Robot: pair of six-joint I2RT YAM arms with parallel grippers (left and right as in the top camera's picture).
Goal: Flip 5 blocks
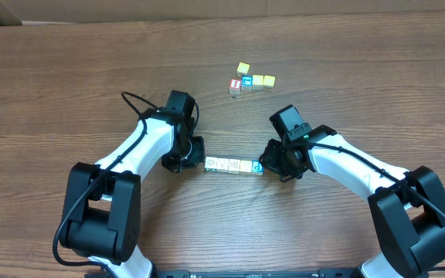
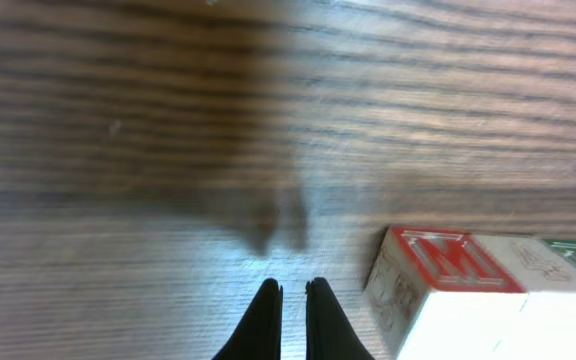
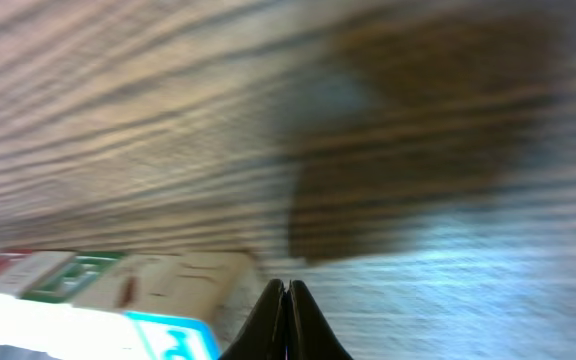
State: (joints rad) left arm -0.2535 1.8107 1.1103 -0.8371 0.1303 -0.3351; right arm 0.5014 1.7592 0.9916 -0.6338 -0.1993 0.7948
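A short row of blocks [image 1: 234, 165] lies on the table between my two grippers, whitish faces up and a blue-lettered block [image 1: 258, 166] at its right end. My left gripper [image 1: 198, 159] is shut and empty just off the row's left end. In the left wrist view its tips [image 2: 293, 298] hover over bare wood, with the end block [image 2: 438, 262], red-framed face showing, close on the right. My right gripper [image 1: 268, 164] is shut and empty at the row's right end. In the right wrist view its tips [image 3: 288, 298] sit beside the blue-lettered block [image 3: 173, 338].
A separate cluster of cubes [image 1: 247, 81] sits further back on the wooden table [image 1: 68, 93]: a red-lettered one, a blue-faced one and yellow ones. A cable [image 1: 134, 102] loops off the left arm. Both arms reach in from the near edge.
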